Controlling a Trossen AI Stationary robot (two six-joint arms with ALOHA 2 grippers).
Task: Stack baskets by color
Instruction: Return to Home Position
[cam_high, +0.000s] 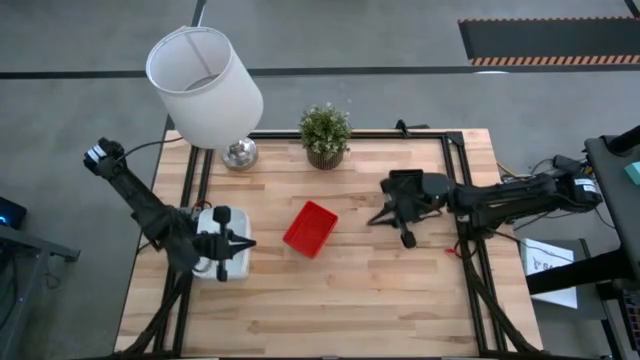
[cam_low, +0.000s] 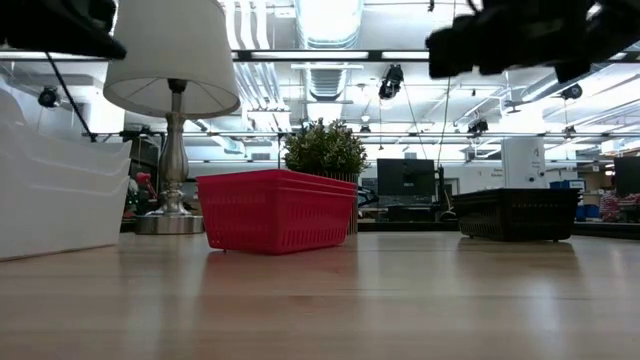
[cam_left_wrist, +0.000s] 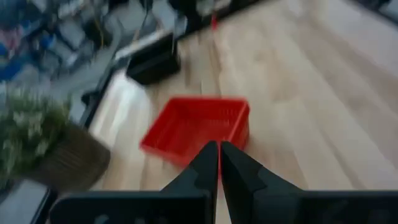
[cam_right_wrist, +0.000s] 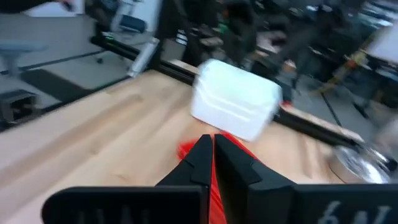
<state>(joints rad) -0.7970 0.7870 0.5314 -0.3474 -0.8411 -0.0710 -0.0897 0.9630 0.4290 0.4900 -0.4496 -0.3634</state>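
A red basket (cam_high: 310, 228) rests on its base at the table's middle, also seen in the low view (cam_low: 278, 210) and past my left fingers (cam_left_wrist: 199, 127). A pile of white baskets (cam_high: 222, 262) stands at the left, partly under my left gripper (cam_high: 250, 243), which hovers shut above it and points at the red basket. A black basket (cam_high: 405, 184) stands right of the middle (cam_low: 517, 213), partly hidden by my right arm. My right gripper (cam_high: 376, 217) is shut above the table beside it, pointing toward the white baskets (cam_right_wrist: 235, 106).
A lamp with a big white shade (cam_high: 205, 85) and a potted green plant (cam_high: 325, 135) stand along the far edge. Black rails (cam_high: 470, 190) frame the tabletop. Bare wood lies along the near half of the table (cam_high: 340, 310).
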